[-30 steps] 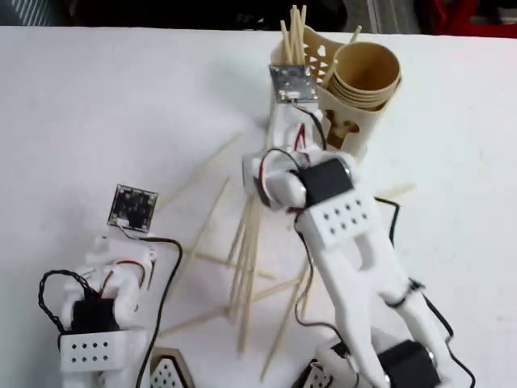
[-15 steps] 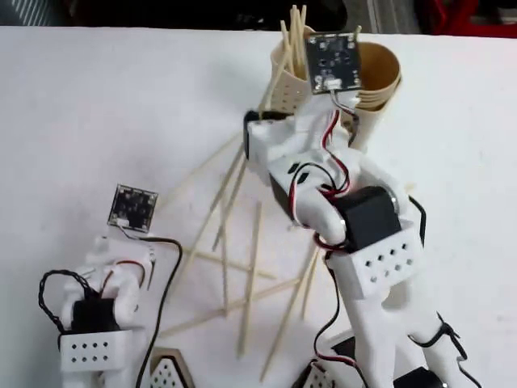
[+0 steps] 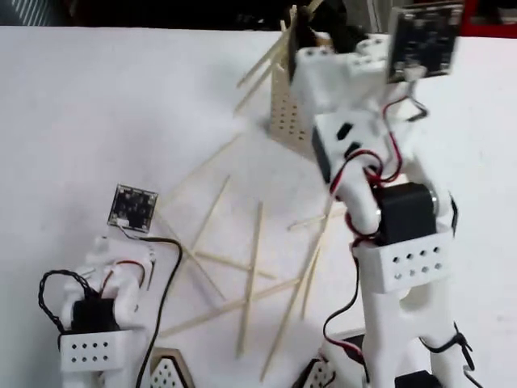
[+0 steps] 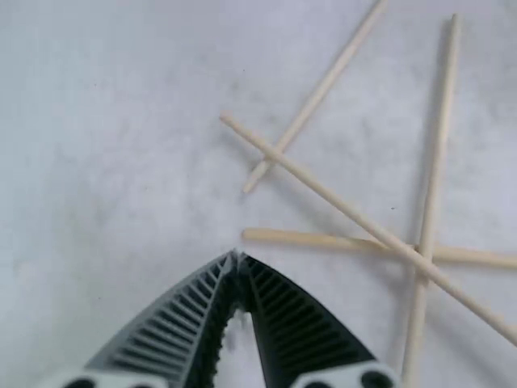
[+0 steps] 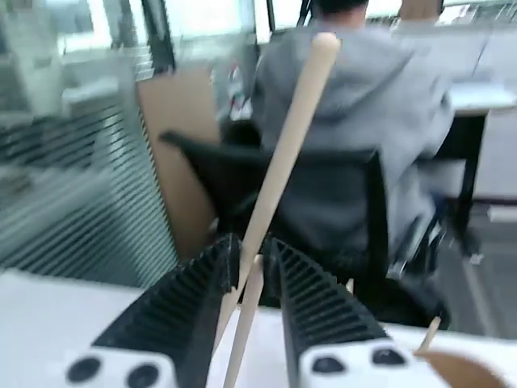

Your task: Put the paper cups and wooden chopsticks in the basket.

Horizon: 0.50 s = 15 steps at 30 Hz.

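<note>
While a second ago the right hand (image 5: 250, 252) was down at the desk (image 3: 89, 97) among the pile, it has since swung up and back and now hangs high over the basket (image 3: 284, 113) at the far edge. It is clamped on a pair of chopsticks (image 3: 260, 66), which stick out at a slant past the basket's rim toward the open desk. The thick bundle that lay in the middle a second ago has thinned to a loose scatter of sticks (image 3: 254, 267), crossed over one another and well apart from the basket. My judgement is that this load is ready to be tipped upright and let go into the basket, with several more trips to come. The stacked paper cups stood inside the basket a second ago, and the raised arm now stands in front of that spot.

From above, the grip itself is hard to read. The right wrist view settles it: the jaws are closed tight on the two sticks, one running far beyond the tips. That view looks out over the room rather than down, so how the sticks line up with the basket must be taken from above.

The left hand (image 4: 238, 260) has kept still near the front of the desk. Its wrist view shows it shut and holding nothing, just above the desk, with a few crossed sticks lying close ahead.
</note>
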### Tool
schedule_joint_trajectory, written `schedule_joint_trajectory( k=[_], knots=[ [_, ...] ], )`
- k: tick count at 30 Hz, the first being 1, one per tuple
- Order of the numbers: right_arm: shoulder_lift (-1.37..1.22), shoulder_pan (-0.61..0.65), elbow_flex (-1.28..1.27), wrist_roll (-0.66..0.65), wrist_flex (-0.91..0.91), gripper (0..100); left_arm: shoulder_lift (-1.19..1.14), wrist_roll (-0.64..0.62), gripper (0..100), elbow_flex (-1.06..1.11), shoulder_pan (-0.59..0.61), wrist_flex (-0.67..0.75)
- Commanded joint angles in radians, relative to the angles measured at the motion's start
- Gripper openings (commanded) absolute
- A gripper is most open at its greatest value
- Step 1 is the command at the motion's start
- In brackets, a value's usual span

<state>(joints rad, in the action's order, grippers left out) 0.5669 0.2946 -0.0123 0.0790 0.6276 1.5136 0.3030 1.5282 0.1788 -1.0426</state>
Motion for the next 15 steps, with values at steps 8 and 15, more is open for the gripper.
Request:
schedule_joint_trajectory(
  k=[8, 15],
  knots=[
    [-0.122, -0.194, 0.051, -0.021, -0.297, 1.6, 0.010, 0.012, 3, -0.006, -0.001, 0.023],
    [-0.194, -0.229, 0.044, -0.026, -0.300, 1.6, 0.010, 0.012, 3, -0.006, -0.001, 0.023]
  ],
)
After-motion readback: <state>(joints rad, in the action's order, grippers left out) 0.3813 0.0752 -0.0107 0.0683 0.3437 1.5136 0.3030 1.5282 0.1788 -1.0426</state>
